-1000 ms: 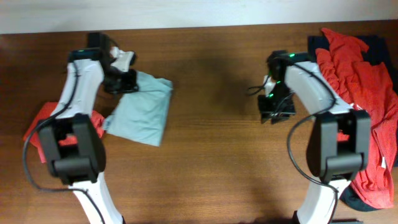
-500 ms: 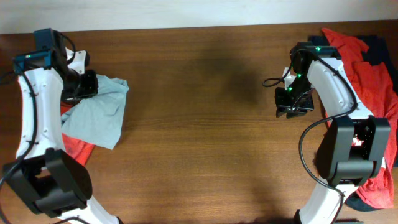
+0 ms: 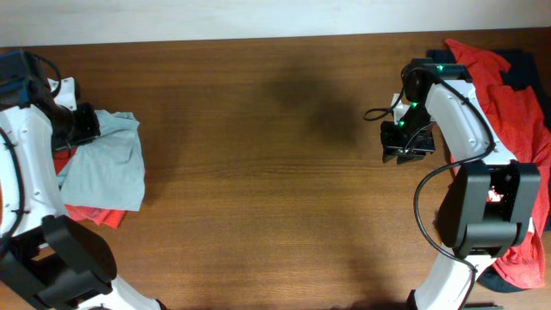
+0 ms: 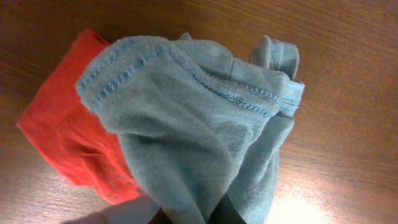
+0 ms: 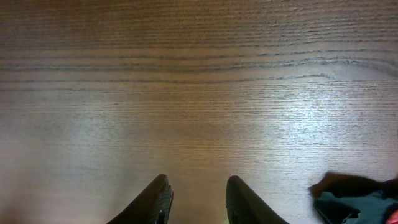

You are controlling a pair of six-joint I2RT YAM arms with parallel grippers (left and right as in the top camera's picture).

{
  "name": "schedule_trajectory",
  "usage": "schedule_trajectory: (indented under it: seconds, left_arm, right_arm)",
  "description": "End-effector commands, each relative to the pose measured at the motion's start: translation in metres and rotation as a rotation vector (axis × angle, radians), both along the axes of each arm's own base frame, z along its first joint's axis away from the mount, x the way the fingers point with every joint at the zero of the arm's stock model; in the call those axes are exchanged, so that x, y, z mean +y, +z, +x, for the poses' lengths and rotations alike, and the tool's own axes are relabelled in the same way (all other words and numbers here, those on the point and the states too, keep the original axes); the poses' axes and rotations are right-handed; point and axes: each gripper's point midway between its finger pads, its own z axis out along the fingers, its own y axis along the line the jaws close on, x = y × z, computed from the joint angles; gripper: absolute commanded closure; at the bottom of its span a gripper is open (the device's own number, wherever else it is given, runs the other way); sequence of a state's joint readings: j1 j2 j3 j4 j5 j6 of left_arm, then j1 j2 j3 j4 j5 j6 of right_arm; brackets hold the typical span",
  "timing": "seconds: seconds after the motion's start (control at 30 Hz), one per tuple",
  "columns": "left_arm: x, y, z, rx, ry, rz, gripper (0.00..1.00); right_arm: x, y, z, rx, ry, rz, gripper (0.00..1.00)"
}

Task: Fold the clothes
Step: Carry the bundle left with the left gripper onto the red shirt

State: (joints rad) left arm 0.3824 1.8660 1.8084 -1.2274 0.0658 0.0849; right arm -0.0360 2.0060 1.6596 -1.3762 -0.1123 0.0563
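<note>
A pale grey-blue T-shirt (image 3: 108, 164) lies bunched at the table's far left, partly over a red garment (image 3: 95, 213). My left gripper (image 3: 84, 125) is shut on the T-shirt's upper edge. In the left wrist view the grey-blue T-shirt (image 4: 193, 130) fills the middle of the frame, the fingertips showing at the bottom, with the red garment (image 4: 68, 137) under it. My right gripper (image 3: 403, 146) hovers over bare wood near the right side. Its fingers (image 5: 158, 199) stand apart around the right gripper's empty gap (image 5: 198, 202). More clothes, red (image 3: 508, 112) and dark navy (image 3: 522, 65), are heaped at the right edge.
The wooden table (image 3: 275, 172) spans the view, its far edge meeting a pale wall strip at the top. A dark navy cloth corner (image 5: 354, 202) shows at the lower right of the right wrist view. The right arm reaches over the clothes heap from the bottom edge.
My left gripper has dragged the grey-blue T-shirt leftward, from beside the middle-left to the table's left edge, over the red garment. The right arm shifted slightly right and up, then stayed.
</note>
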Motion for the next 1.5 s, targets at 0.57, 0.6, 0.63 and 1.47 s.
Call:
schedule_trajectory:
  seconds: [0.57, 0.6, 0.63, 1.47]
  left_arm:
    - [0.042, 0.012, -0.008, -0.005, 0.093, 0.168, 0.88]
    - [0.047, 0.013, -0.009, -0.01, 0.107, 0.172, 0.81]
    - [0.051, 0.013, -0.01, -0.012, 0.115, 0.173, 0.61]
    - [-0.064, 0.031, 0.031, -0.189, -0.262, -0.102, 0.29]
  right_arm:
    - [-0.005, 0.01, -0.002, -0.006, -0.002, -0.019, 0.65]
    - [-0.005, 0.01, -0.003, -0.005, -0.002, -0.019, 0.65]
    - [-0.005, 0.01, -0.003, -0.005, -0.002, -0.019, 0.65]
    - [0.008, 0.033, 0.034, -0.16, 0.042, 0.058, 0.64]
